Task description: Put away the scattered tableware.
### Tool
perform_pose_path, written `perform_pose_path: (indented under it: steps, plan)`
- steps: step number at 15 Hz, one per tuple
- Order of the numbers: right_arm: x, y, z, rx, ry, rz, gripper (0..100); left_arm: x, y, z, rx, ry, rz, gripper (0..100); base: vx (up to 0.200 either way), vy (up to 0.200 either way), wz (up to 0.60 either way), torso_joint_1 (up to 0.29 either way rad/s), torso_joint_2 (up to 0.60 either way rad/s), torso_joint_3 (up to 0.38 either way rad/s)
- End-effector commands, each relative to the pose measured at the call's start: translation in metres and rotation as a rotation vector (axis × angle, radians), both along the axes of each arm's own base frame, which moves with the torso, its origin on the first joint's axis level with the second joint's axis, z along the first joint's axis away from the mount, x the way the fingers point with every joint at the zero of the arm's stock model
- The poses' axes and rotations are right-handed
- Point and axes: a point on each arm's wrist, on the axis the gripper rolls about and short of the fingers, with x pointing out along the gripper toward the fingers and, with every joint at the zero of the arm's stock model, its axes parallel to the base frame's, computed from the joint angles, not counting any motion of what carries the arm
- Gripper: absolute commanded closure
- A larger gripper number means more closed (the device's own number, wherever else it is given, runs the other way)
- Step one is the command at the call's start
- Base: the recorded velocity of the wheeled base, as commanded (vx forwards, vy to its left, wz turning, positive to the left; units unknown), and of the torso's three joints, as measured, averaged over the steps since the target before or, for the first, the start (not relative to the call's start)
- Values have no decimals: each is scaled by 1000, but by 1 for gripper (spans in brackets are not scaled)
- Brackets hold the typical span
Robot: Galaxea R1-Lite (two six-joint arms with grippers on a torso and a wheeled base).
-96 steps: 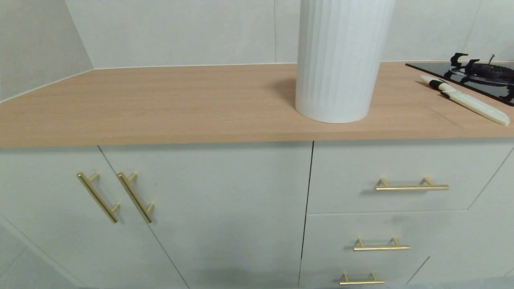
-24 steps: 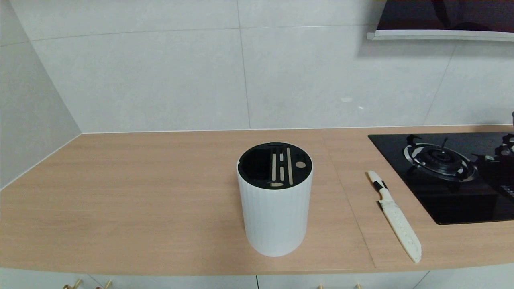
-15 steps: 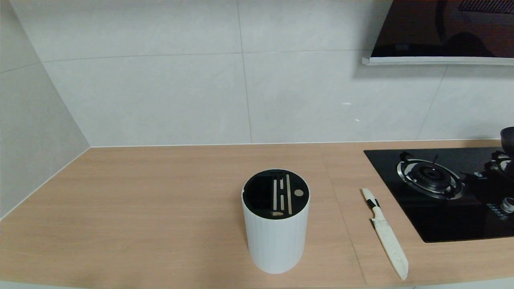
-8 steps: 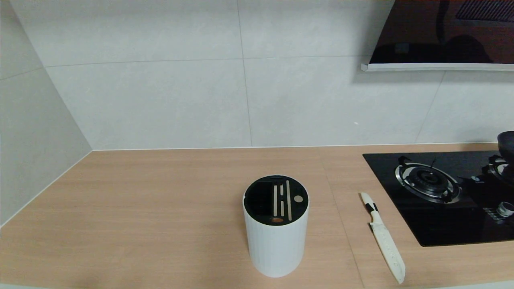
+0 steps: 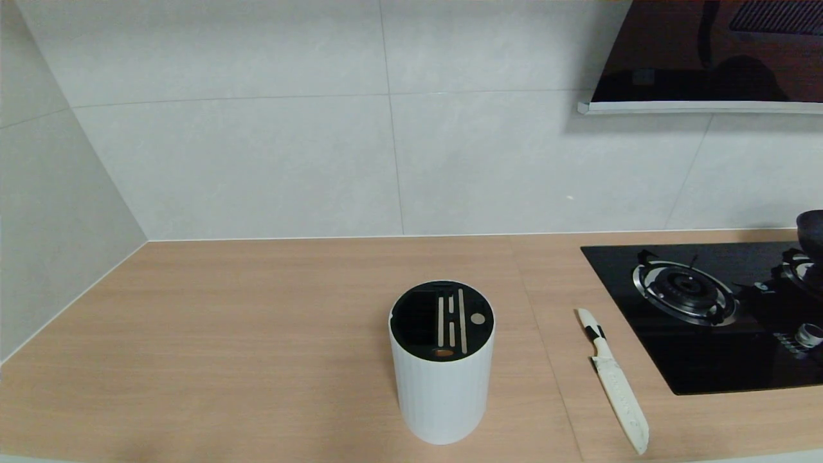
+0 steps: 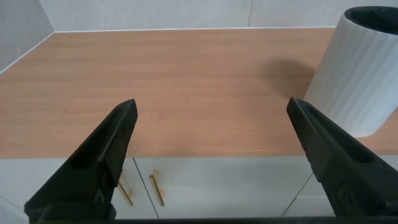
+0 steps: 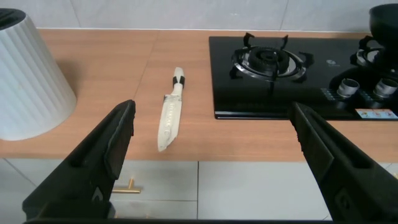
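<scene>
A white ribbed knife holder point(image 5: 442, 379) with a black slotted top stands near the counter's front edge; its side appears in the left wrist view point(image 6: 362, 74) and the right wrist view point(image 7: 28, 81). To its right a cream knife point(image 5: 614, 381) with a black band on its handle lies flat on the wood, blade toward the front edge; the knife point(image 7: 170, 116) lies beyond my right gripper. My left gripper point(image 6: 211, 134) is open in front of the counter edge, left of the holder. My right gripper point(image 7: 211, 134) is open, off the counter's front, holding nothing.
A black gas hob point(image 5: 707, 308) with burners takes up the counter's right end, and a dark pot point(image 5: 811, 230) sits at its far edge. A range hood point(image 5: 701, 58) hangs above. Tiled walls close the back and left. Cabinet handles point(image 6: 155, 186) show below the counter.
The head camera rose from cabinet level to above the counter and has now settled. The holder and the knife have not moved on the counter.
</scene>
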Motion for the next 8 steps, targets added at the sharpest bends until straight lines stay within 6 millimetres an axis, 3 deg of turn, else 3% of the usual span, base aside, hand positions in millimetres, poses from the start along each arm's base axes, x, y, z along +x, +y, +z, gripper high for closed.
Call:
perform_pose_path:
  steps: [1, 6, 8]
  plan:
    - [0, 0, 0, -4, 0, 3, 0, 0, 0, 0, 0, 0, 0, 0, 0, 0, 0, 0, 0, 0]
    - [-1, 0, 6, -13, -29, 3, 0, 0, 0, 0, 0, 0, 0, 0, 0, 0, 0, 0, 0, 0]
    - [-9, 1, 43, -12, -116, 60, 0, 0, 0, 0, -2, 0, 0, 0, 0, 0, 0, 0, 0, 0]
